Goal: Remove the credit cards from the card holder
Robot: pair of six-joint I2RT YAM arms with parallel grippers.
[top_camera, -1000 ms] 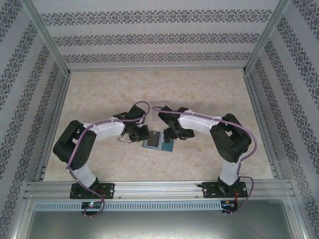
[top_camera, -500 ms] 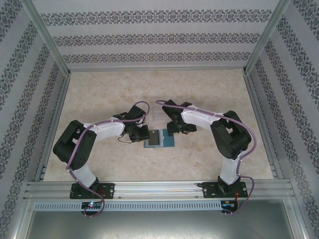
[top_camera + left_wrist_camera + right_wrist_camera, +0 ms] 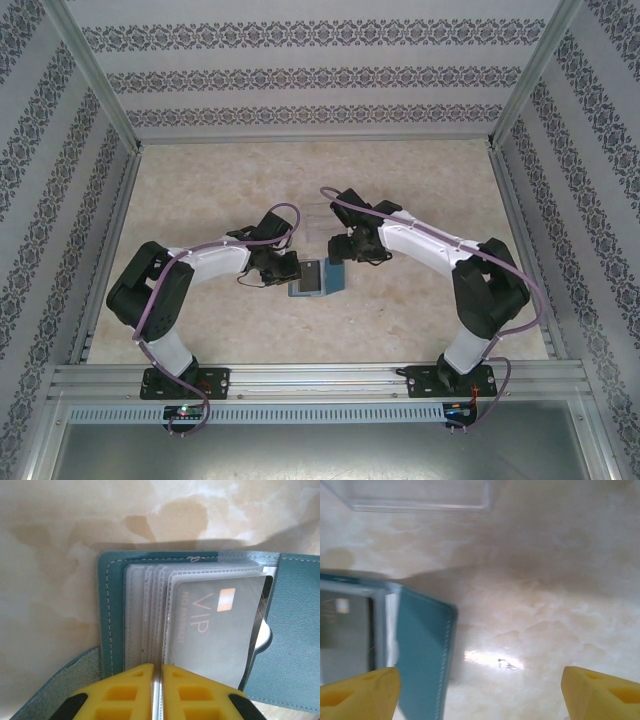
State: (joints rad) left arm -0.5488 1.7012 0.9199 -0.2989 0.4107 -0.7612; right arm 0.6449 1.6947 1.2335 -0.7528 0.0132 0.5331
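Observation:
The teal card holder (image 3: 334,274) lies open in the middle of the table, between the two arms. In the left wrist view its left cover (image 3: 107,620) carries a stack of clear sleeves. A grey credit card (image 3: 215,630) marked VIP sits in the front sleeve, sticking out to the right. My left gripper (image 3: 156,690) is shut on the near edge of a clear sleeve. My right gripper (image 3: 480,695) hangs open above bare table just right of the holder's right flap (image 3: 422,650), with nothing between its fingers. The card (image 3: 345,630) shows at that view's left edge.
A clear transparent plastic piece (image 3: 420,495) lies on the table beyond the holder. Patterned walls and metal rails (image 3: 300,375) close in the marble-look tabletop (image 3: 200,190), which has free room on the far side and at both sides.
My right gripper has moved off the holder's right flap, toward the far side of the table. The flap now stands more upright. The left gripper has kept its hold and place.

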